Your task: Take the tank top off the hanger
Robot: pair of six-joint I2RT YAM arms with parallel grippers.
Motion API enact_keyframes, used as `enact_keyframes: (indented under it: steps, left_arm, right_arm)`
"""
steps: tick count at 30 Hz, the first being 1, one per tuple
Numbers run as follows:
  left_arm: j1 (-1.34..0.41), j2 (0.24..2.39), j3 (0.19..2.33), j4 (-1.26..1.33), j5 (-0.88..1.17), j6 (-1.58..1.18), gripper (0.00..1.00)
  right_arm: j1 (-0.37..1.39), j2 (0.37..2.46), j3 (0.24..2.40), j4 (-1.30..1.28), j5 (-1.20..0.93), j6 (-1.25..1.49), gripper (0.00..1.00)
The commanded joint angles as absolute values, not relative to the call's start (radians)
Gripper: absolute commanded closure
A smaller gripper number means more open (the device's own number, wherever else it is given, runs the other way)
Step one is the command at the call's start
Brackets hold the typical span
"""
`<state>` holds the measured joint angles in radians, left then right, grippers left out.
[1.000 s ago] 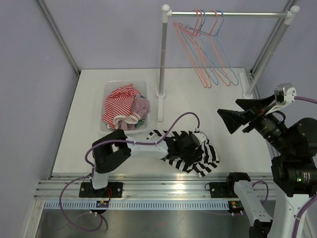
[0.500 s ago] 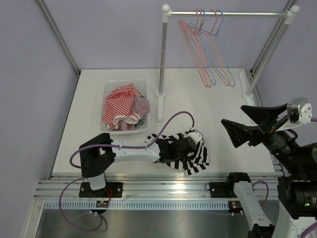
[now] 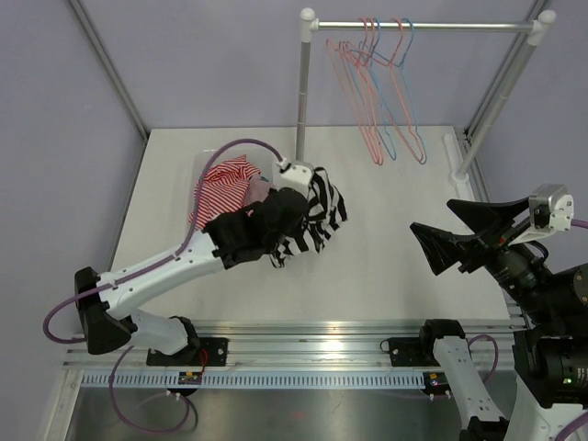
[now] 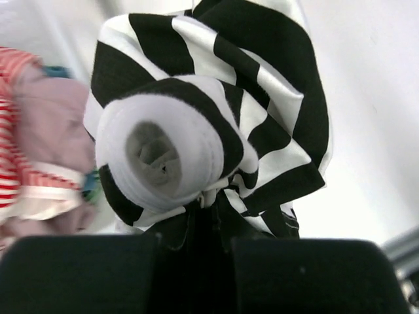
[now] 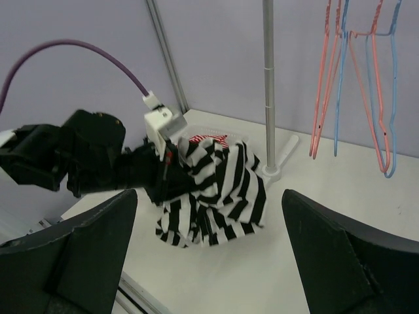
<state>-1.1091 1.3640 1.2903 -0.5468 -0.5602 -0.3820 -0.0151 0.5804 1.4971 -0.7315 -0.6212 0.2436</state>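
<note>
The white bench carries a clothes rack — its two feet stand toward the back — and, just left of the rack's left foot, a clear bin of clothes.

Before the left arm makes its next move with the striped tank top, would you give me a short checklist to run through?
1. Tank top off the hangers: ok, all of them hang bare on the rail.
2. Left gripper hold: ok, shut on bunched cloth.
3. Tank top over the bin: not ok, it seems to hang beside the bin's right edge.
4. Right gripper out of the way: ok, open and off to the right.
</note>
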Motion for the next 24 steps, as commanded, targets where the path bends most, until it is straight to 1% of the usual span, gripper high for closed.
enact_keyframes:
  steps: [1,6,7,9,10,16,19,24]
  left_arm:
    - [-0.999,1.287,1.396,-0.644,-0.603,-0.397,1.00]
    - [-0.796,1.292,1.524,-0.721,-0.568,-0.368,1.00]
    - [-0.732,1.298,1.543,-0.727,-0.548,-0.361,1.00]
    - [-0.662,1.330,1.572,-0.739,-0.522,-0.351,1.00]
    - [-0.587,1.344,1.604,-0.748,-0.479,-0.350,1.00]
    - [-0.359,1.511,1.727,-0.794,-0.284,-0.328,1.00]
    - [-0.292,1.609,1.752,-0.808,-0.188,-0.333,1.00]
    - [-0.252,1.767,1.697,-0.841,-0.143,-0.367,1.00]
  right_arm:
    - [-0.015,0.572,1.486,-0.716,-0.606,0.258,0.01]
    - [-0.017,0.568,1.479,-0.701,-0.607,0.265,0.00]
    - [-0.015,0.568,1.474,-0.698,-0.607,0.267,0.00]
    - [-0.015,0.569,1.471,-0.695,-0.609,0.267,0.01]
    - [-0.015,0.569,1.471,-0.693,-0.612,0.268,0.00]
    - [-0.017,0.571,1.470,-0.698,-0.627,0.262,0.00]
    - [-0.015,0.565,1.450,-0.692,-0.638,0.267,0.01]
    - [-0.015,0.549,1.405,-0.655,-0.661,0.301,0.01]
